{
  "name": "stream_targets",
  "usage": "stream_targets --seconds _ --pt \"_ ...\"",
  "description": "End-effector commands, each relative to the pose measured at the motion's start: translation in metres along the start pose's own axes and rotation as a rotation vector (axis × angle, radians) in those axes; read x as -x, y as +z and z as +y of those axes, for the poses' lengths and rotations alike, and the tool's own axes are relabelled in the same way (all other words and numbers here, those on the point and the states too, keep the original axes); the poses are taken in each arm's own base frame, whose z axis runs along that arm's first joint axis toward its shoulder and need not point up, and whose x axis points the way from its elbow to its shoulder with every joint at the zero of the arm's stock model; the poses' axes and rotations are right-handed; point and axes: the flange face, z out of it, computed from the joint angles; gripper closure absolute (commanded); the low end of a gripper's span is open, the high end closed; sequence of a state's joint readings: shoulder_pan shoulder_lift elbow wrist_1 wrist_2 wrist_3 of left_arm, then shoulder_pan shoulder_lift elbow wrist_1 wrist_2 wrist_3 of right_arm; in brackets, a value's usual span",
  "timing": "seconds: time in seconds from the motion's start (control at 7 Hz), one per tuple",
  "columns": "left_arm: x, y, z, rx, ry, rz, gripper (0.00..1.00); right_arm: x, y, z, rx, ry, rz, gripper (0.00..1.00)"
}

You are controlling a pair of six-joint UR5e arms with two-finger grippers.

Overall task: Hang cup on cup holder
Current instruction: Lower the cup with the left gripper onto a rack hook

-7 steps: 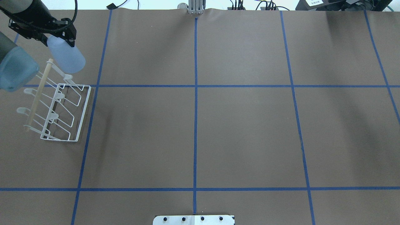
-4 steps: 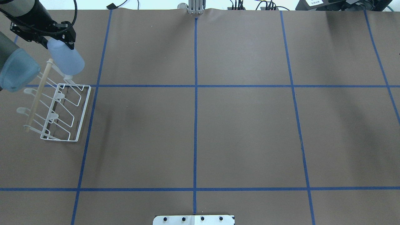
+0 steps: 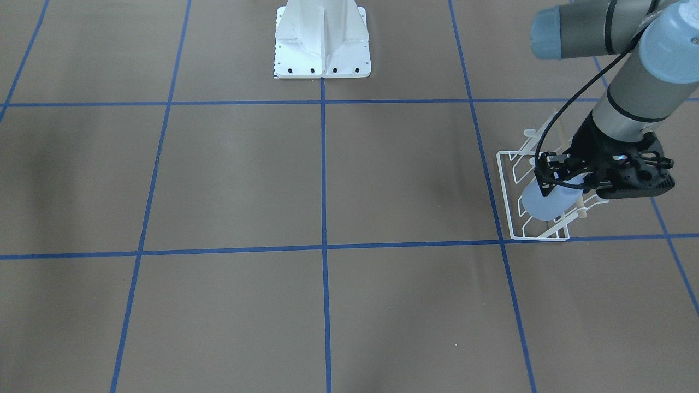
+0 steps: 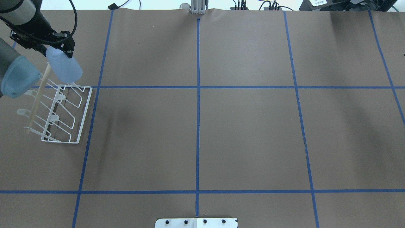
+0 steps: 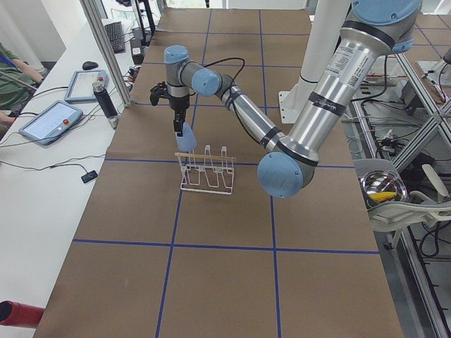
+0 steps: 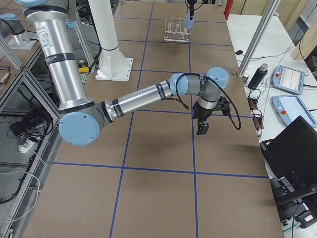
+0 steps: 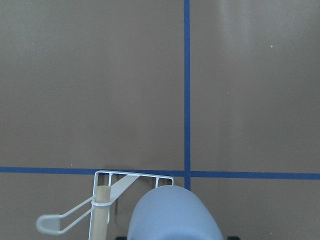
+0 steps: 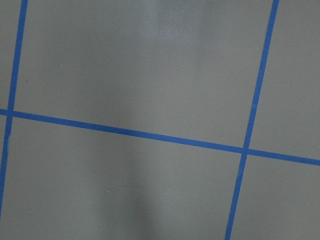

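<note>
Surfaces: cup (image 4: 65, 67) smooth, matt, pale blue, plastic-looking; cup holder (image 4: 85, 111) thin white-coated metal wire with rounded tips, topped by a pale bare-wood rod (image 4: 38, 96); table (image 4: 246, 133) covered in matt brown paper, gridded with blue tape (image 4: 197, 126).

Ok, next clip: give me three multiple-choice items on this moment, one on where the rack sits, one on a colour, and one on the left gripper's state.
1. The cup holder stands: A. on the robot's left side of the table; B. at its centre; C. on the robot's right side.
2. The tape lines are: A. red; B. blue; C. yellow.
3. The left gripper has its jaws: A. open and empty; B. shut on the cup; C. shut on a prong.
Answers: 1 A, the overhead view shows it near the left edge. 2 B, the grid is blue in every view. 3 B, the cup hangs from the jaws at the cup holder's far end.
</note>
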State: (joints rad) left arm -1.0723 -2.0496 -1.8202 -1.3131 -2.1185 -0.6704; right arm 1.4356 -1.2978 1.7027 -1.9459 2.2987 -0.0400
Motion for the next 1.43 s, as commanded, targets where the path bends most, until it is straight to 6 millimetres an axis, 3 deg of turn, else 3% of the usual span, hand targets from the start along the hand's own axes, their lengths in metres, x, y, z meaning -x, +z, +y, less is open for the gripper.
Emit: stream_targets --seconds 0.0,0.14,0.43,0.57,0.71,0.86,1.14,1.29 --pt "0.002 0.014 0.007 0.032 0.0 0.0 1.0 -0.001 0.0 0.0 0.001 0.002 -0.001 0.0" --pt "0.005 0.025 0.012 0.033 0.013 0.005 1.0 0.0 0.002 0.0 0.004 0.002 -0.001 0.0" --pt "0.014 0.052 0.0 0.023 0.022 0.014 1.0 -0.001 0.002 0.0 0.004 0.004 -0.001 0.0" --pt "0.016 0.061 -0.003 0.034 0.021 0.025 0.37 -0.001 0.002 0.0 0.004 0.004 -0.005 0.0" --pt "0.02 0.064 0.002 0.038 0.017 0.048 0.02 -0.001 0.002 0.001 0.007 0.007 -0.012 0.0" --pt "0.025 0.066 0.009 0.045 0.027 0.084 0.02 -0.002 0.005 0.003 0.02 0.019 -0.024 0.0" --pt "0.044 0.032 0.003 0.013 0.033 0.124 0.02 -0.004 0.007 0.012 0.016 0.013 -0.023 0.0" --pt "0.069 0.018 -0.001 -0.012 0.036 0.117 0.02 -0.005 0.007 0.01 0.015 0.011 -0.015 0.0"
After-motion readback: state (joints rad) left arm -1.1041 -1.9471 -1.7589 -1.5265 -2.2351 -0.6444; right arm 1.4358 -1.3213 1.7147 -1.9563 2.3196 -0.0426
